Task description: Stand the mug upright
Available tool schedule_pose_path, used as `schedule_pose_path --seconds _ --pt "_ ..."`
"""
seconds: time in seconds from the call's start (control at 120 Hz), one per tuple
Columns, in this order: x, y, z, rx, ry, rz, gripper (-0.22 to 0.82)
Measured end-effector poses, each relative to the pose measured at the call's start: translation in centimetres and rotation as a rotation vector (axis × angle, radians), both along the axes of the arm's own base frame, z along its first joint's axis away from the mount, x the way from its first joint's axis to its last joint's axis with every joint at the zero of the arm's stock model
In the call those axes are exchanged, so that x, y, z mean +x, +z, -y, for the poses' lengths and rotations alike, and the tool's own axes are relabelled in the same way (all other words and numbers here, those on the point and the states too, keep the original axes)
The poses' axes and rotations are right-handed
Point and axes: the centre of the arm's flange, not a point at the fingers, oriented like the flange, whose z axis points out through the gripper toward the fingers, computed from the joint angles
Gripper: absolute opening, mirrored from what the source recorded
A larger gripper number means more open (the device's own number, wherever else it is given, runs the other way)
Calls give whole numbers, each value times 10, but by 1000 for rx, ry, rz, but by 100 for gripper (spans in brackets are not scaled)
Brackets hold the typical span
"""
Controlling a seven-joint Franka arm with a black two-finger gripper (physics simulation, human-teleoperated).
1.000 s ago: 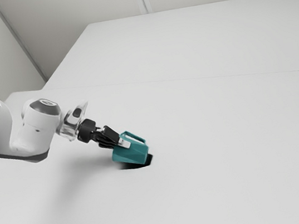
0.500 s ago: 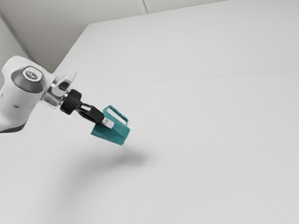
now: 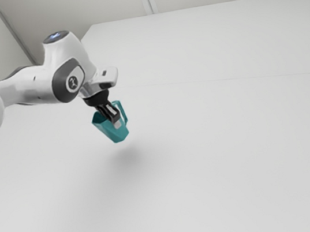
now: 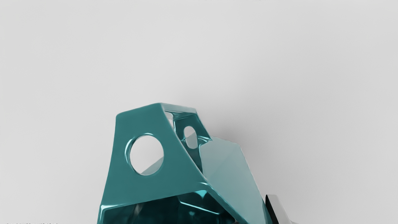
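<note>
1 desk [image 3: 225,158]: wide and pale, spreading past the mug [image 3: 109,132] on the exterior view's right and toward the camera.
Far edge: a thin line behind the mug, with a pale panel [image 3: 208,44] beyond it.
Room under the mug: a gap, with a soft shadow [image 3: 124,164] on the desk below.
Arm [image 3: 29,91]: comes in from the exterior view's left, bent down over the mug.
Mug's look: glossy teal, flat-faceted, with a dark hollow inside.
Handle [image 4: 136,124]: broad and angular; 2 round holes show in the wrist view.
Mug's lean: tilted, mouth up and toward the exterior view's left, handle on the exterior view's right.
Pincer [image 3: 117,122]: clenched on the mug, holding it aloft.
Mug by the pincer: between the fingers, 1 fingertip [image 4: 277,207] lying along its outer side, its base hanging lower than the fingertips.
</note>
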Motion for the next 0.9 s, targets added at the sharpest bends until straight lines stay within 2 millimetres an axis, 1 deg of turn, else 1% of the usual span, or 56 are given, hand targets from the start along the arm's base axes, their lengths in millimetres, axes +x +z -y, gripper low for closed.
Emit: schedule_pose_path --seconds 0.075,0.192,0.25,0.467,0.758,0.833,0.9 --pt "3 -7 -3 8 53 8 -17" --pt "9 -23 -24 11 161 6 -17" --pt "8 -34 -30 12 202 -4 -17" --pt "4 -60 -24 8 290 -16 -17" --pt "6 -79 -26 6 378 -30 -17" --pt "6 -81 -26 2 392 -33 -12" --pt "6 -82 -25 -2 402 -35 -2"
